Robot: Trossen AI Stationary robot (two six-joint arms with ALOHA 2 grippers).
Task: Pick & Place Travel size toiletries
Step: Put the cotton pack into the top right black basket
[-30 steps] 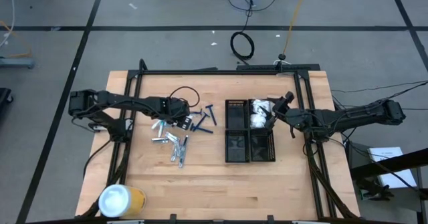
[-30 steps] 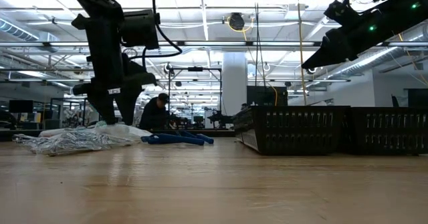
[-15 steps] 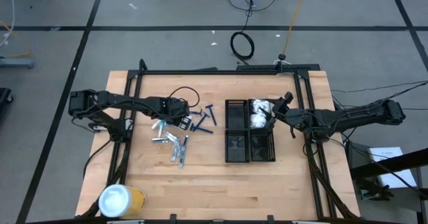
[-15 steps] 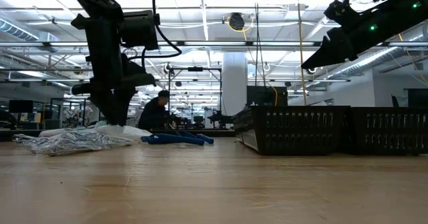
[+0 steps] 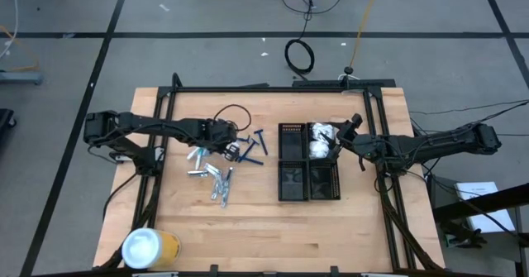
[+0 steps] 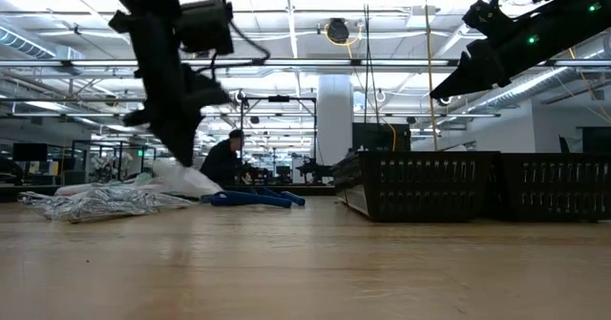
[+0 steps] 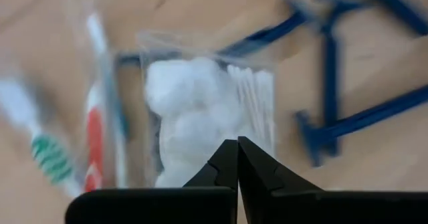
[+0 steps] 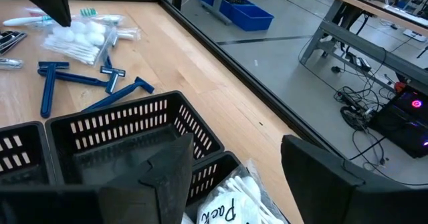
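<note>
Clear cotton packet (image 7: 207, 120) pinched in left gripper (image 7: 237, 158), razors (image 7: 348, 83) beside

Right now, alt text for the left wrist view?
The left gripper, fingers shut together, grips the edge of a clear packet of cotton balls and swabs above the wooden table. Blue razors lie on one side, toothbrushes on the other.

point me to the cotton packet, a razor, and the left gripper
cotton packet (image 7: 200, 124), left wrist view, on its white filling
razor (image 8: 57, 80), right wrist view, mid handle
left gripper (image 7: 237, 158), left wrist view, where the shut fingertips meet
</note>
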